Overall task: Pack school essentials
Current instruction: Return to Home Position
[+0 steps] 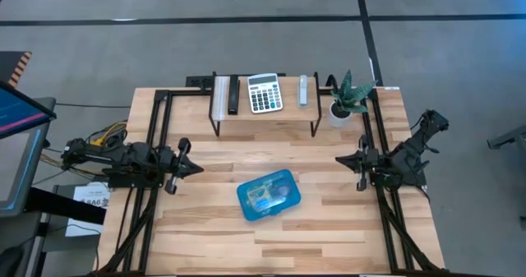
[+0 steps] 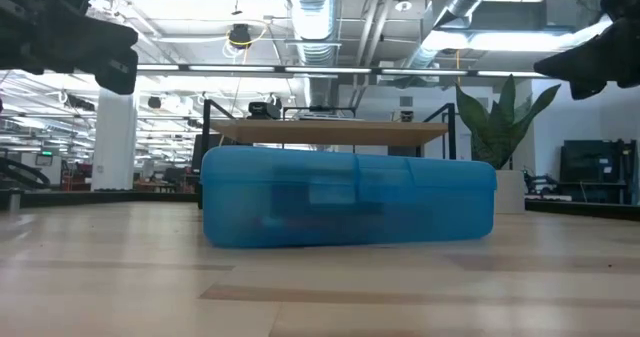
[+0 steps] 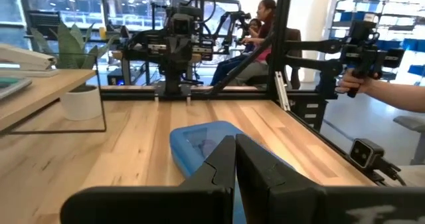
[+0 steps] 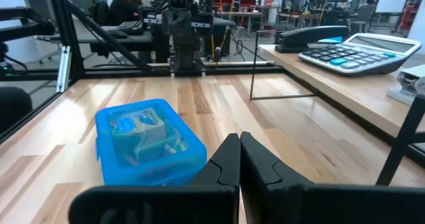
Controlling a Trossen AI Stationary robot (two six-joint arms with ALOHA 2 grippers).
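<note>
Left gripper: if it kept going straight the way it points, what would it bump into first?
Probably the right gripper, facing it from the other side. The left gripper hangs above the table and seems to aim just past the closed blue box, though depth is hard to judge.

Supply box (image 1: 269, 194): translucent blue, lid and base the same tint. Pale whitish and yellowish patches show through the lid.
Desk (image 1: 246, 244): light wood, plank-strip pattern with darker brown streaks.
Left gripper (image 1: 197, 168) and right gripper (image 1: 339, 159): matt black, same as the arms.
Shelf (image 1: 289, 98): light wood top, black legs.
Calculator (image 1: 265, 93): grey-white body, dark keys, a few teal ones.
Plant (image 1: 352, 92): green leaves, white pot (image 1: 339, 113).
Floor (image 1: 452, 55): grey with dark lines.
</note>
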